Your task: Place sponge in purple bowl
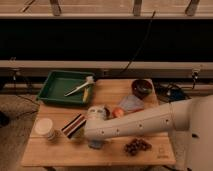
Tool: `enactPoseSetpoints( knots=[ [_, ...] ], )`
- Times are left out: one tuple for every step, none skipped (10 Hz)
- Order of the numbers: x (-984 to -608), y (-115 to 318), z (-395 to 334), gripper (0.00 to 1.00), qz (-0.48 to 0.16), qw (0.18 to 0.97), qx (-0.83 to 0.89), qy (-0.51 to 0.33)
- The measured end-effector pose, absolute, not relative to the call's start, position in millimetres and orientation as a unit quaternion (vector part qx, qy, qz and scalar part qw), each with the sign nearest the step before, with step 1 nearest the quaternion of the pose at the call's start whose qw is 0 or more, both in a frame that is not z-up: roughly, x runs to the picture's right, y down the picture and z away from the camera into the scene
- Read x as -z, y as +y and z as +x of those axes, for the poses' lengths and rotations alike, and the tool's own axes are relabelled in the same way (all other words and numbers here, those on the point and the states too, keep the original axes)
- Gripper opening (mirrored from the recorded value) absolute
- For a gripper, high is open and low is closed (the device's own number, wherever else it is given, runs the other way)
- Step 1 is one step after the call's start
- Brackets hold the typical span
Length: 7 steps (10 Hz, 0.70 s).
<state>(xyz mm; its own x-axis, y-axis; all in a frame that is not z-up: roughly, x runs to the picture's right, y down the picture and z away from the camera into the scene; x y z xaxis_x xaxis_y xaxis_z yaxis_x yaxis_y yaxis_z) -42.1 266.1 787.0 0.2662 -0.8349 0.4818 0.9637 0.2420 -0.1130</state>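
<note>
1. The white robot arm [150, 122] reaches from the right across the pale wooden desk [55, 152].
2. Its pincer [96, 140] hangs at the arm's left end, near the desk's front edge, mostly hidden under the wrist. The jaws stand wide apart, and whether they touch anything cannot be told.
3. The small blue-grey block sponge [95, 146] lies directly beneath the pincer. Only its front edge shows, so its long axis and heading cannot be told.
4. The small dark purple bowl [142, 88] stands upright at the desk's back right, well apart from the sponge.
5. A flat pale grey-blue sheet [131, 104] lies between them, just in front of the bowl.
</note>
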Motion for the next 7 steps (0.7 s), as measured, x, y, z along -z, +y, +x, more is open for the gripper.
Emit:
enactPoseSetpoints(
  knots=[
    [-788.7, 267.1, -41.3, 0.80, -0.199, 0.772, 0.581, -0.165],
    [-791.6, 266.9, -36.7, 0.80, -0.201, 0.775, 0.576, -0.165],
    [-793.0, 267.0, -34.4, 0.80, -0.202, 0.776, 0.574, -0.165],
    [-795.4, 268.1, -29.5, 0.76, -0.206, 0.778, 0.569, -0.167],
    [-797.0, 269.6, -26.9, 0.66, -0.209, 0.779, 0.566, -0.169],
    [-798.2, 271.0, -25.0, 0.58, -0.211, 0.780, 0.564, -0.171],
    [-799.1, 271.7, -23.8, 0.46, -0.213, 0.781, 0.561, -0.172]
  ],
)
